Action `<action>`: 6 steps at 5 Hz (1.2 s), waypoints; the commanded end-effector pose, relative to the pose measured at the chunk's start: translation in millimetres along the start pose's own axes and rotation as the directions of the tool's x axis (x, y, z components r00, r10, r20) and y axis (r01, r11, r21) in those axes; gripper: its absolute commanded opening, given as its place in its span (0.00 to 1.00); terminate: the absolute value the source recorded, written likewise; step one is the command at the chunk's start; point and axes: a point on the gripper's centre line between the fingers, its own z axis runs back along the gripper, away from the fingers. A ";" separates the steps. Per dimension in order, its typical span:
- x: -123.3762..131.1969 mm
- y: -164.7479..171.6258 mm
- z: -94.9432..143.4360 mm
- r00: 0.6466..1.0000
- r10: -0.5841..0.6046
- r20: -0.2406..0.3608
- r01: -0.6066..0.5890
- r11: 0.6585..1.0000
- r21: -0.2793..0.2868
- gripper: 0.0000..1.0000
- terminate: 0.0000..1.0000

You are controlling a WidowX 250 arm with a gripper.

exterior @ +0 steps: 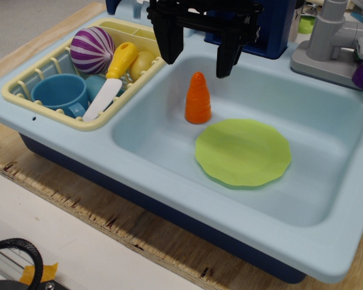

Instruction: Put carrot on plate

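Glossy plastic carrot (198, 99), smooth plate (242, 151), sink (327, 199); rough wooden counter (60, 193).

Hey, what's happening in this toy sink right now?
A robot arm's end effector hangs open above the carrot, holding nothing. The carrot stands upright on its wide base in the sink, just beside the green plate but not on it. The plate lies flat and bare. So the carrot has not yet been picked up.
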 end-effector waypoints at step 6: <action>34.0 10.2 -25.8 0.997 -0.051 0.062 0.051 0.999 0.001 1.00 0.00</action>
